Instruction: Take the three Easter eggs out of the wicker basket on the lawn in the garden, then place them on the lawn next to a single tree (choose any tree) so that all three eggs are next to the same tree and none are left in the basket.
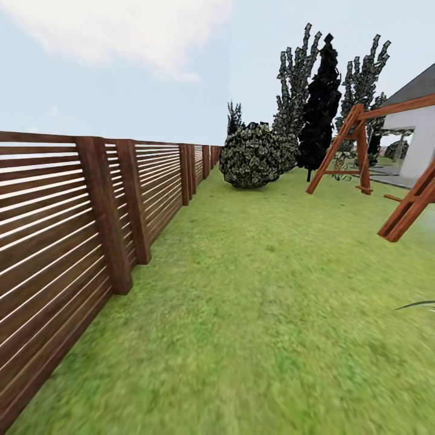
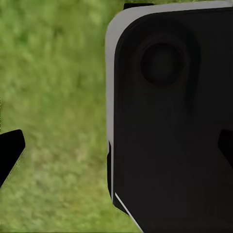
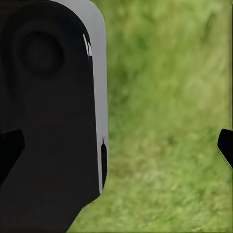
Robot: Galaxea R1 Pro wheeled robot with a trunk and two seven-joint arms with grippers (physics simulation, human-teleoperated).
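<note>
We see the fence (image 1: 72,229) run off the left and bottom edges of the head view, so its near end is cut away. The swing frame (image 1: 362,151) is cropped by the right edge; three sloping legs and part of the top beam show. The house (image 1: 417,133) is likewise cut by that edge. A thin dark leaf (image 1: 417,305) pokes in from the right, its plant out of frame. In both wrist views the lawn (image 2: 53,87) is a blur, and a dark robot body (image 2: 170,121) hides much of it. The fingers (image 3: 225,145) show only as black tips at the picture edges.
</note>
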